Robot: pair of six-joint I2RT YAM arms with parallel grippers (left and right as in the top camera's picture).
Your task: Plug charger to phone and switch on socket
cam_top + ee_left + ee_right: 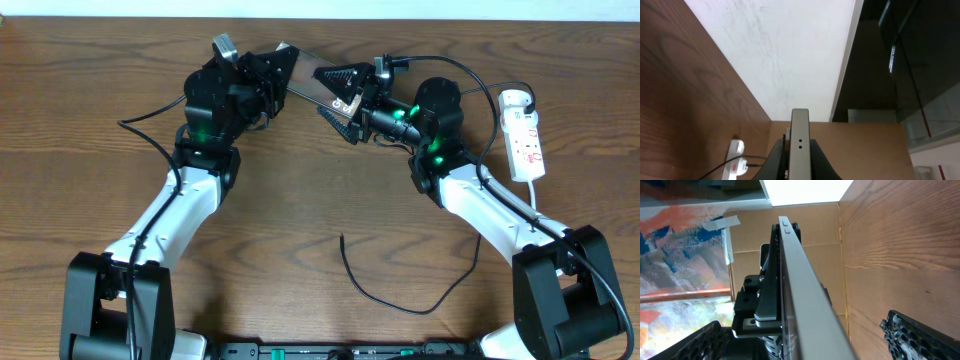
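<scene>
The phone is held off the table at the back, its face tilted. My left gripper is shut on its left end; in the left wrist view the phone stands edge-on between the jaws. My right gripper is open, one finger on each side of the phone's right end; its own view shows the phone's edge running between the spread fingers. The charger cable lies loose on the table, plug tip free. The socket lies at the far right.
The white power strip also shows in the left wrist view with a black lead plugged in. Thick black arm cables loop near the right arm. The table's back edge meets a white wall.
</scene>
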